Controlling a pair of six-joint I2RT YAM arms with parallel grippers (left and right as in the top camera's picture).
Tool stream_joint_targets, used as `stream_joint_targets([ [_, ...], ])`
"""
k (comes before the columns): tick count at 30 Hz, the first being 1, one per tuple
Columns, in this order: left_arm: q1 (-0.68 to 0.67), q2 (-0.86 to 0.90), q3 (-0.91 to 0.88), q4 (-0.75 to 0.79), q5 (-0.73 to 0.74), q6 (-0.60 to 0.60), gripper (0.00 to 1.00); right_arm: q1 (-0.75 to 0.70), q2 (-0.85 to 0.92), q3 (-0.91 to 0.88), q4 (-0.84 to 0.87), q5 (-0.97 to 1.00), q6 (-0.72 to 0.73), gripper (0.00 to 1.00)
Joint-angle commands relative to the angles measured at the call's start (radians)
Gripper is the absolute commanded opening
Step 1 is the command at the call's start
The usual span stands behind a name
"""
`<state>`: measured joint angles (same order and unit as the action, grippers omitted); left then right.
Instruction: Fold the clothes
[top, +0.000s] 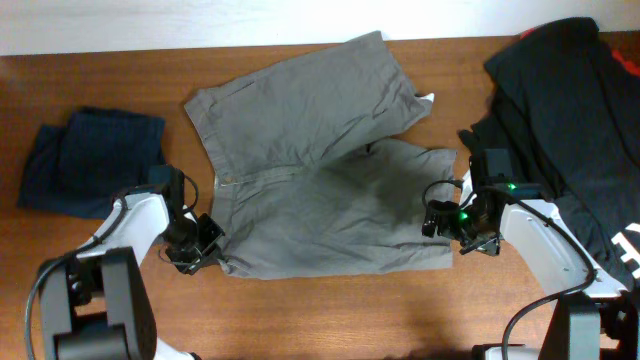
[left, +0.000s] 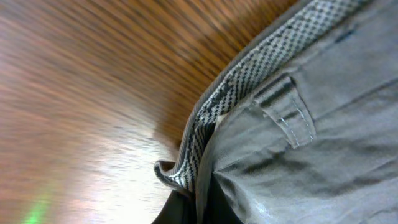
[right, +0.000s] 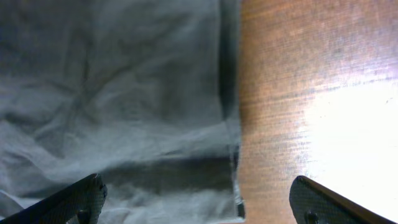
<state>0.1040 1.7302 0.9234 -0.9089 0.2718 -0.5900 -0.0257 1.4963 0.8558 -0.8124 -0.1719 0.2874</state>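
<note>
Right claw (right: 196, 190) agape over grey shorts (right: 112, 93)

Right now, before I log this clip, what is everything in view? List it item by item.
grey shorts: one, mid-grey, spread across the middle of the table, one leg angled towards the far edge
navy garment: one, dark blue, bunched at the left side, apart from the shorts
black garment: one heap, black with a bit of white print, far right corner
white scrap: one, white, at the hem of the far leg; too small to identify
table: one, brown wood, under everything
left gripper: one, black, at the shorts' waistband corner; closed on the cloth
right gripper: one, black, open, astride the hem of the near leg
</note>
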Motion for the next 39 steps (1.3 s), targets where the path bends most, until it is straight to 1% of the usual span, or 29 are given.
stream_joint_targets([
  [1, 0.004, -0.086, -0.009, -0.013, -0.087, 0.031, 0.00, -0.010, -0.002, -0.007, -0.018, 0.000, 0.070, 0.99],
  [6, 0.003, -0.144, -0.009, -0.016, -0.090, 0.046, 0.00, -0.008, -0.002, -0.040, -0.017, -0.054, 0.069, 0.98],
  [8, 0.003, -0.143, -0.009, -0.019, -0.090, 0.046, 0.01, -0.008, -0.002, -0.080, 0.013, -0.081, 0.069, 0.96],
  [11, 0.003, -0.143, -0.009, -0.020, -0.090, 0.046, 0.01, -0.008, -0.002, -0.141, 0.070, -0.157, 0.070, 0.88],
  [13, 0.003, -0.143, -0.009, -0.025, -0.090, 0.046, 0.01, -0.007, -0.002, -0.165, 0.093, -0.169, 0.070, 0.86],
  [16, 0.003, -0.143, -0.009, -0.027, -0.090, 0.046, 0.00, -0.007, -0.002, -0.212, 0.157, -0.169, 0.070, 0.71],
  [18, 0.003, -0.143, -0.009, -0.029, -0.090, 0.046, 0.01, -0.007, -0.002, -0.233, 0.187, -0.169, 0.070, 0.54],
  [19, 0.003, -0.143, -0.009, -0.031, -0.090, 0.046, 0.01, -0.007, -0.002, -0.237, 0.191, -0.169, 0.070, 0.42],
  [20, 0.003, -0.143, -0.009, -0.031, -0.090, 0.046, 0.01, -0.007, -0.002, -0.238, 0.190, -0.169, 0.069, 0.24],
  [21, 0.003, -0.143, -0.009, -0.032, -0.090, 0.047, 0.00, -0.008, -0.002, -0.238, 0.188, -0.186, 0.069, 0.04],
  [23, 0.003, -0.143, -0.009, -0.032, -0.090, 0.065, 0.00, -0.008, -0.005, -0.235, 0.188, -0.219, 0.069, 0.04],
  [26, 0.004, -0.159, -0.007, -0.056, -0.091, 0.124, 0.00, -0.010, -0.054, -0.206, 0.172, -0.217, 0.069, 0.04],
  [29, 0.004, -0.220, 0.003, -0.100, -0.136, 0.137, 0.00, -0.010, -0.147, -0.135, 0.107, -0.190, 0.066, 0.04],
  [31, 0.004, -0.306, 0.013, -0.135, -0.196, 0.136, 0.00, -0.010, -0.227, -0.052, 0.021, -0.143, 0.065, 0.04],
  [32, 0.009, -0.377, 0.014, -0.148, -0.221, 0.136, 0.00, -0.010, -0.278, 0.011, -0.045, -0.102, 0.065, 0.04],
  [33, 0.021, -0.428, 0.014, -0.156, -0.225, 0.136, 0.00, -0.010, -0.313, 0.057, -0.089, -0.076, 0.065, 0.04],
  [35, 0.065, -0.555, 0.015, -0.171, -0.219, 0.138, 0.00, -0.010, -0.380, 0.160, -0.180, -0.041, 0.066, 0.04],
  [39, 0.123, -0.743, 0.019, -0.198, -0.150, 0.222, 0.00, -0.010, -0.438, 0.270, -0.289, -0.038, 0.066, 0.04],
])
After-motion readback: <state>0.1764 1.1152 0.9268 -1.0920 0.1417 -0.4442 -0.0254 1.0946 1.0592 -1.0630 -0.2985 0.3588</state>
